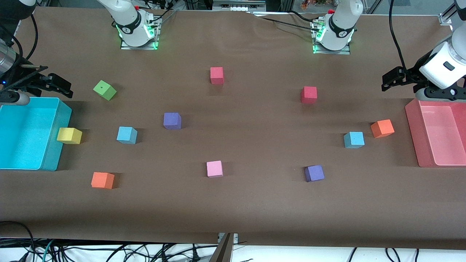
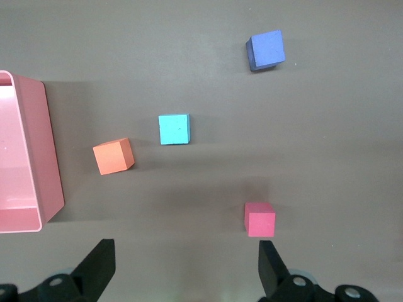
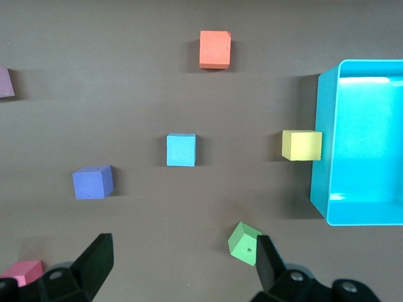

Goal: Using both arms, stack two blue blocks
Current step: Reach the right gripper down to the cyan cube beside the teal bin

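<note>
On the brown table, one blue block sits toward the right arm's end, between a yellow cube touching the cyan bin and a purple cube. The other blue block lies toward the left arm's end, just beside an orange cube near the pink bin. The left arm waits while the right arm starts to move: the right gripper hangs open-fingered above the cyan bin's edge, the left gripper open-fingered above the pink bin's edge.
</note>
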Available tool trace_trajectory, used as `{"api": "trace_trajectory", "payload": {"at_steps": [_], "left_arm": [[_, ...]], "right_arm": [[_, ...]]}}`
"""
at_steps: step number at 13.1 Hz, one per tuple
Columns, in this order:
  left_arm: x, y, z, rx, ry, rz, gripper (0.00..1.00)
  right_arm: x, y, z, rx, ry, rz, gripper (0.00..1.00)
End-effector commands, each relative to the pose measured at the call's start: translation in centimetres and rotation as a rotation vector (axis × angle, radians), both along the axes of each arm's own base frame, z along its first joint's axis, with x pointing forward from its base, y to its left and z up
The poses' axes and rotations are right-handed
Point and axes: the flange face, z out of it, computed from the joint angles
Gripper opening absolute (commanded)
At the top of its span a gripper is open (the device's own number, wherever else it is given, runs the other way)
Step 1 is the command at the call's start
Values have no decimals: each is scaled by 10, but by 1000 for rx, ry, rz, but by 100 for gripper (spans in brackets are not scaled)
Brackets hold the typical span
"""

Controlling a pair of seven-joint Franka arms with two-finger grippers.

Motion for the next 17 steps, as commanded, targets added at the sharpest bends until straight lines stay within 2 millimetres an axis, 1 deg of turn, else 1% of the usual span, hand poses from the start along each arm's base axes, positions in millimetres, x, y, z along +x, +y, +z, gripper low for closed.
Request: {"api": "trace_trajectory", "payload": {"at_steps": [1, 2, 3, 4, 6, 8, 9, 11, 14, 16, 17], "left_arm": [[-4, -1, 2, -10, -4, -10, 100], [-4, -1, 1, -10, -2, -10, 100], [-3, -1, 1, -11, -4, -10, 100], [-3, -1, 1, -11, -4, -10, 100], [-3, -1, 2, -11, -5, -10, 100], [-3, -1, 1, -11, -4, -10, 100], [-3, -1, 1, -11, -4, -10, 100], [-3, -1, -1, -11, -1, -10, 100], [-2, -1, -2, -11, 2, -10, 100], [-2, -1, -2, -11, 2, -10, 100], [-1, -1, -3, -11, 4, -10, 100]], "right_arm": [[13, 0, -25, -12, 18, 11, 100], [20, 5, -40, -17, 45, 19, 100], [27, 19, -62, -26, 83, 43, 100], [32, 23, -81, -26, 118, 48, 100], [43, 27, -122, -21, 175, 50, 100], [51, 34, -158, -22, 179, 61, 100], [53, 33, -174, -20, 157, 61, 100], [46, 35, -209, -17, 127, 68, 100], [40, 34, -245, -12, 81, 68, 100], [40, 34, -273, -10, 56, 60, 100], [42, 36, -283, -9, 45, 55, 100]]}}
